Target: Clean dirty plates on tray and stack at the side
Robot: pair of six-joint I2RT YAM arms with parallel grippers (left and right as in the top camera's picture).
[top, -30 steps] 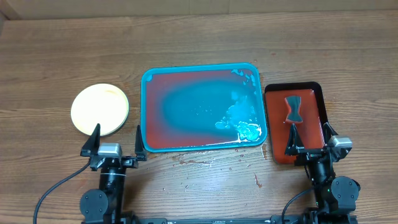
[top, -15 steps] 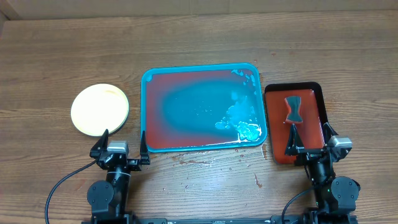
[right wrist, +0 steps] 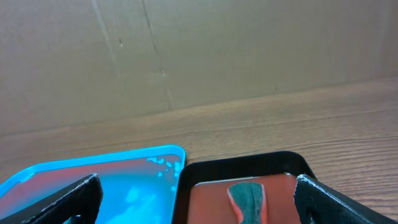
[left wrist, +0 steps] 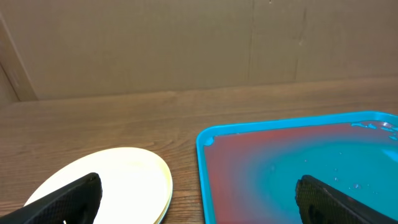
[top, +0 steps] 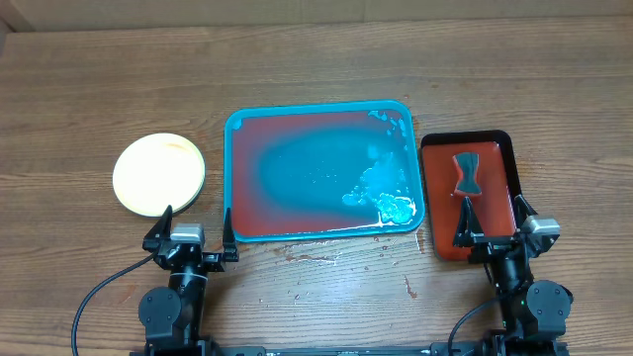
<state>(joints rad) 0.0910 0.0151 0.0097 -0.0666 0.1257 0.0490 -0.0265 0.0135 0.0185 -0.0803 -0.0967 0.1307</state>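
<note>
Overhead, both arms sit low at the near edge of the wooden bench [top: 316,69] and point toward the far side. The left hand [top: 198,214] is wide open and holds nothing; it stands between the plates [top: 158,175] and the near-left corner of the tray [top: 229,178]. The right hand [top: 492,208] is also wide open and holds nothing, with its fingers above the near end of a small black-rimmed red tray [top: 499,138], where a dark bow-shaped pad [top: 466,173] lies. The plates are at the left side of the bench, apart from the tray, with a pale yellow one on top; the left wrist view shows a second rim under it. Inside, the tray is reddish at the edges and blue and wet in the middle, with foam near its right corner. Small drops [top: 326,262] lie on the bench before it. A plain brown board wall [left wrist: 186,43] closes the far side.
</note>
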